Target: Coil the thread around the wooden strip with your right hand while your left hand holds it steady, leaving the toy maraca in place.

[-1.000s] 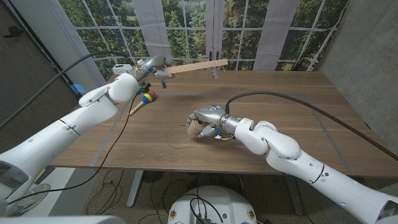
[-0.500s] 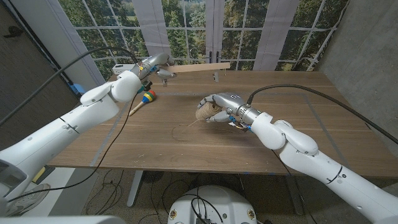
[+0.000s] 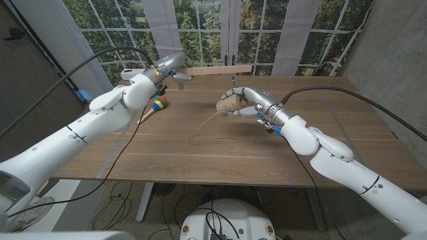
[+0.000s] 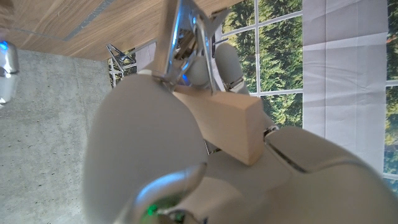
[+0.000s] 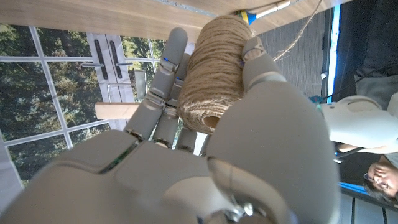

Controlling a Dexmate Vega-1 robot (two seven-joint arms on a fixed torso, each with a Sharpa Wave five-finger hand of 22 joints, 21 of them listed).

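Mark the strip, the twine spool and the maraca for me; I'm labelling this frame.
strip (image 3: 223, 69): head view, middle of its bare length past the left hand.
spool (image 3: 231, 103): head view, wound side, in the right hand.
maraca (image 3: 159, 104): head view, coloured head, on the table.

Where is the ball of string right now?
In the head view the ball of string is held in the right hand, lifted over the table's far middle, just below the wooden strip.

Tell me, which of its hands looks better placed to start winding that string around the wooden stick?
The right hand, probably. It holds the twine spool, raised close under the wooden strip, with loose thread trailing to the table. The left hand is busy gripping the strip's other end.
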